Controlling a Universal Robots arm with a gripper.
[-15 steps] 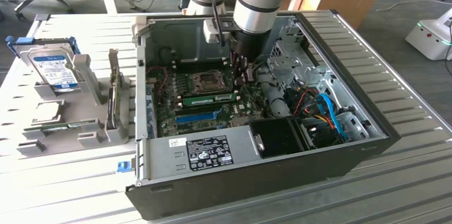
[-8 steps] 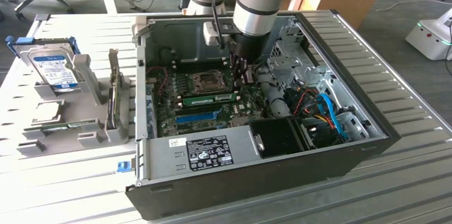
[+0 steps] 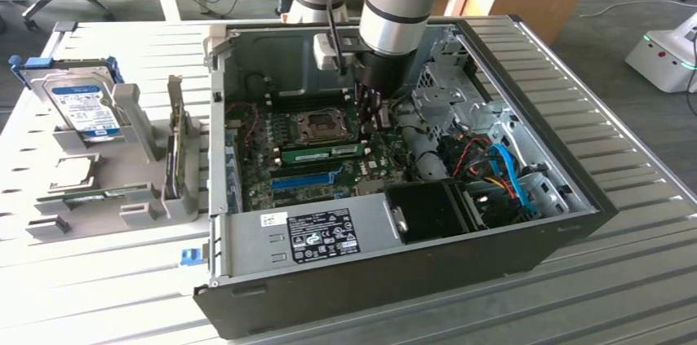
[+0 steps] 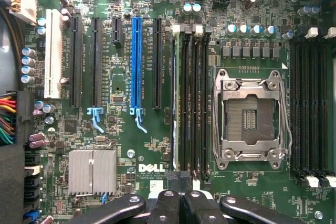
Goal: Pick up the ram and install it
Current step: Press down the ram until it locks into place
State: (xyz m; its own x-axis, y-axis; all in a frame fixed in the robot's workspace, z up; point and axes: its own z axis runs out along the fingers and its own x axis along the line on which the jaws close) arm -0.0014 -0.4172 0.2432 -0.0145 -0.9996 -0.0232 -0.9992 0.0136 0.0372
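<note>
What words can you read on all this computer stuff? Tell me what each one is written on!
"DELL": white letters on the green motherboard, beside the memory slots.
Small white line under it: seems to say "COPYRIGHT", the rest too small to read.
White print beside the long slots: too small to read.
Black sticker on the computer case: symbols and text, too blurred to read.
Blue and white label on the hard drive: too blurred to read.

exterior view looks down obliquely at the open computer case (image 3: 523, 223); wrist view faces its motherboard (image 4: 121, 145) closely
</note>
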